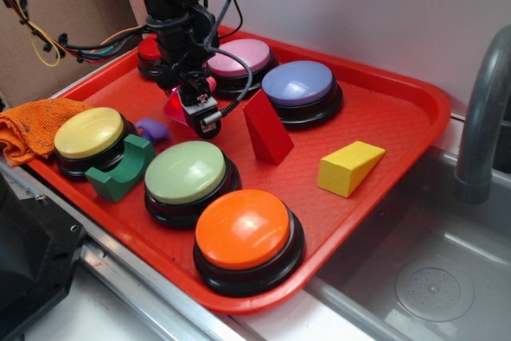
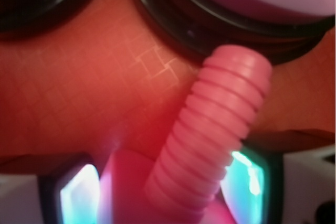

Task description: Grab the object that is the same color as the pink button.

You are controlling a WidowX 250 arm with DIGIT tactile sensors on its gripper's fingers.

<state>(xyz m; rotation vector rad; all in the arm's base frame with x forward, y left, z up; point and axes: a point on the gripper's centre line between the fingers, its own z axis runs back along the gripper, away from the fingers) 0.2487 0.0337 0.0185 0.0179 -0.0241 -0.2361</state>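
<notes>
Peg, nearest the wrist lens: ribbed pink peg of the pink block, rising between the two fingers — long axis slanting up and to the right in that view, tip aimed at the pink button.
Gripper: down at tray level, jaws flanking the block on both sides; clenched or merely bracketing — cannot tell, contact hidden at the frame's lower edge.
Block's place: on the red tray, just in front of the pink button, close to its black base; mostly hidden behind the gripper in the exterior view.
Outward: lavender-blue button beside the pink one, red wedge upright near the gripper, purple piece near the yellow button.
Step in hand: likely the grasp itself — fingers placed, lift not yet made.
Next move: a straight rise clear of the button's rim.
</notes>
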